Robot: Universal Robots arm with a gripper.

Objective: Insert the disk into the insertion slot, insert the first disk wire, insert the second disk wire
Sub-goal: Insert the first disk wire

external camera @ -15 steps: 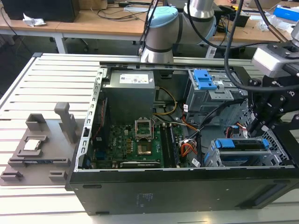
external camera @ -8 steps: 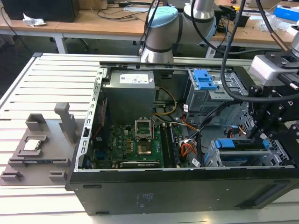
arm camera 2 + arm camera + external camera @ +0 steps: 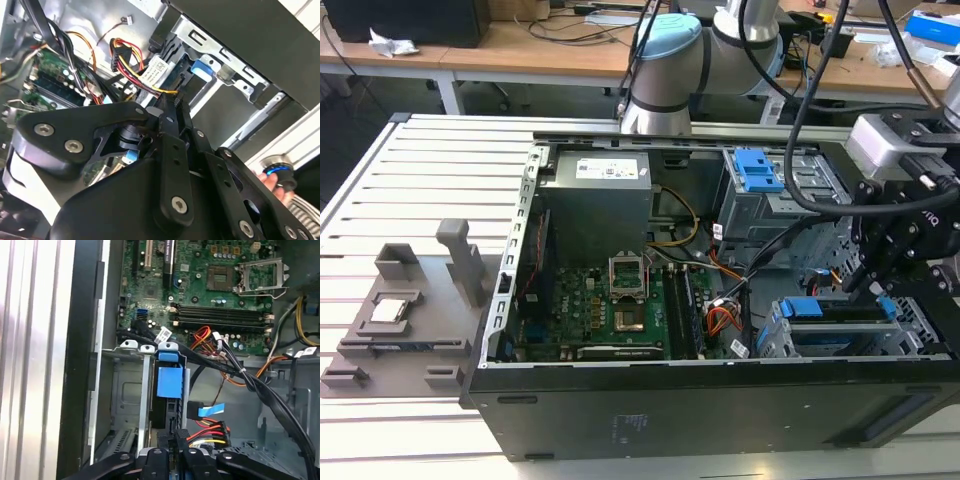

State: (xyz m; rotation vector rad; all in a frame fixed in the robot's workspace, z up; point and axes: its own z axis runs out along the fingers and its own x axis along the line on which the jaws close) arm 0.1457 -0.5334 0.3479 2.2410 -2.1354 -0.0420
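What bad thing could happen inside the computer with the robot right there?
1. The gripper hangs close to the red-and-yellow wires beside the disk; it might snag or tug them.
2. The black cables cross the far end of the slot; pushing the disk toward them might pinch them.

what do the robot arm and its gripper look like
The arm is silver-grey metal with rounded joints and a pale blue joint cap. Thick black cables loop along it towards a light grey box near the wrist. The gripper is matte black, built of flat linkage bars dotted with silver screw heads.
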